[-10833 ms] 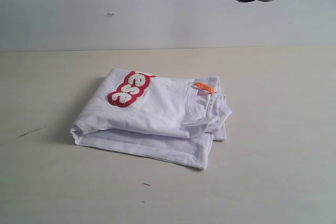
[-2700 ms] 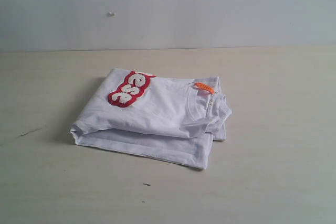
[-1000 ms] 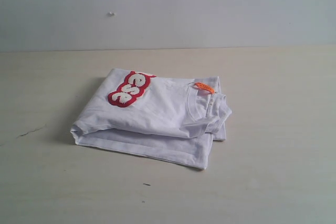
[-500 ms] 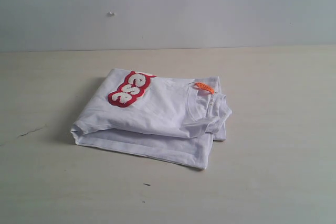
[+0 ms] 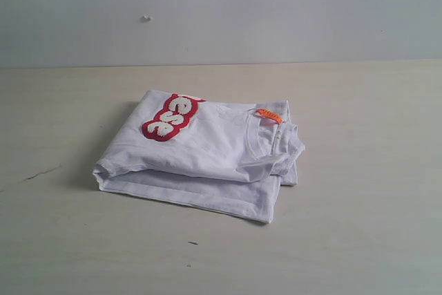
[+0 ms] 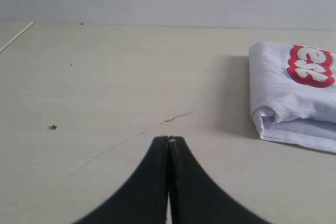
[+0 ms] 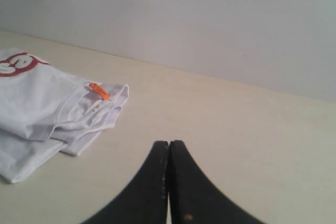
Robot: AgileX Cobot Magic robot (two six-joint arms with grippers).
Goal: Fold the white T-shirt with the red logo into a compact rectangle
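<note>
The white T-shirt (image 5: pixel 200 157) lies folded in a thick rectangle in the middle of the table. Part of the red logo (image 5: pixel 169 118) shows on its top layer, and the collar with an orange tag (image 5: pixel 269 116) faces right. Neither arm shows in the exterior view. In the left wrist view my left gripper (image 6: pixel 168 139) is shut and empty over bare table, with the T-shirt (image 6: pixel 294 95) and the logo (image 6: pixel 311 65) well off to one side. In the right wrist view my right gripper (image 7: pixel 169 142) is shut and empty too, apart from the T-shirt (image 7: pixel 47 106) and its tag (image 7: pixel 98 91).
The pale wooden table (image 5: pixel 359 212) ends at a plain grey-white wall (image 5: pixel 276 12). A thin dark crack (image 5: pixel 38 173) marks the table left of the shirt, and a small dark speck (image 5: pixel 192 242) lies in front of it.
A dark arm part that hung at the top right about eleven seconds ago has left the exterior view. Over the last second the T-shirt has not moved.
</note>
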